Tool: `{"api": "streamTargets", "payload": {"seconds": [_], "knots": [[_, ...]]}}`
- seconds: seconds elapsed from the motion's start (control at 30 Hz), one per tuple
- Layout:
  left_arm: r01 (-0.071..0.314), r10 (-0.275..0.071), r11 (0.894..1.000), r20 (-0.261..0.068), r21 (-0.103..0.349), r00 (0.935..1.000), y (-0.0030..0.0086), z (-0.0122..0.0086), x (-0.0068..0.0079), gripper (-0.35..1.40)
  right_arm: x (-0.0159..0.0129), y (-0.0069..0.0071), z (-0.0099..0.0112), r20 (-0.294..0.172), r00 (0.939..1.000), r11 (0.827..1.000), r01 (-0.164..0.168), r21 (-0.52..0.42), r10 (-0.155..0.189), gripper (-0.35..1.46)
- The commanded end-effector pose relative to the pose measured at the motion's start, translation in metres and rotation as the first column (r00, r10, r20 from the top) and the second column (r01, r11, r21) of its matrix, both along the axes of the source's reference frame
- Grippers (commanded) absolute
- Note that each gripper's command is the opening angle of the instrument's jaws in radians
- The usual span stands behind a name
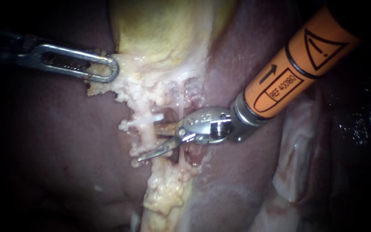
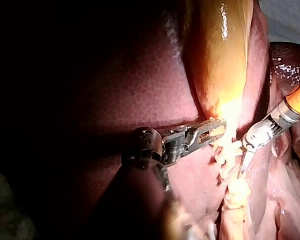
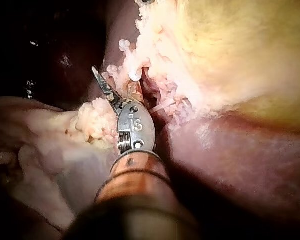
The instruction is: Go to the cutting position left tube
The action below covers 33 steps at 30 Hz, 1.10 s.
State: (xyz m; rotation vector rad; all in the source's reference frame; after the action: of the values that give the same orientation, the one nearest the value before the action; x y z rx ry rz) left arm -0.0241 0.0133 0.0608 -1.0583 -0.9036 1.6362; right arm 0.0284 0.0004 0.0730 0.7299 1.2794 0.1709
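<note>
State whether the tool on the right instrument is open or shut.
Open. In the endoscope view the right instrument shows its tool's two blades spread apart, a clear gap between them.

endoscope close above liver (image 1: 56, 141); each wrist camera looks along own arm; all share right instrument (image 1: 151, 145), pale fatty strip (image 1: 164, 193).

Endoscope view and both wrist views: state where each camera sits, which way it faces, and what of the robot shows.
Endoscope view: close to the tissue, facing gallbladder and liver; left instrument enters from left, right instrument from upper right.
Left wrist view: on the left arm, looking along the left instrument to the gallbladder; the right instrument beyond.
Right wrist view: on the right arm, looking along the right instrument toward the gallbladder.
Shared: endoscope and left wrist views both show both instruments.
</note>
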Motion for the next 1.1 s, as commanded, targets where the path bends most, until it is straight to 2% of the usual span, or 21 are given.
{"api": "streamTargets", "payload": {"seconds": [0.03,0.23,0.63,1.0,1.1], "knots": [[0.000,0.000,1.000,0.000,0.000,1.0000,0.0000,0.0000,0.0000,-0.35,0.0003,0.0000,-0.0001,0.002,1.0000,1.000,-0.005,0.002,0.005,1.31],[0.000,0.000,1.000,0.000,0.000,1.0000,0.0000,0.0000,0.0000,-0.35,0.0021,-0.0005,-0.0009,0.014,0.9994,0.998,-0.032,0.045,0.031,1.35],[0.000,0.000,1.000,0.000,0.000,1.0000,0.0000,0.0000,0.0000,-0.35,0.0032,-0.0008,-0.0019,0.019,0.9989,0.996,-0.044,0.076,0.043,1.36],[0.000,0.000,1.000,0.000,0.000,1.0000,0.0000,0.0001,0.0000,-0.35,0.0037,-0.0010,-0.0071,-0.025,0.9979,0.991,-0.057,0.118,0.060,1.40],[0.000,0.000,1.000,0.000,0.000,1.0000,0.0000,0.0001,0.0000,-0.35,0.0038,-0.0009,-0.0078,-0.033,0.9974,0.991,-0.060,0.123,0.064,1.40]]}}
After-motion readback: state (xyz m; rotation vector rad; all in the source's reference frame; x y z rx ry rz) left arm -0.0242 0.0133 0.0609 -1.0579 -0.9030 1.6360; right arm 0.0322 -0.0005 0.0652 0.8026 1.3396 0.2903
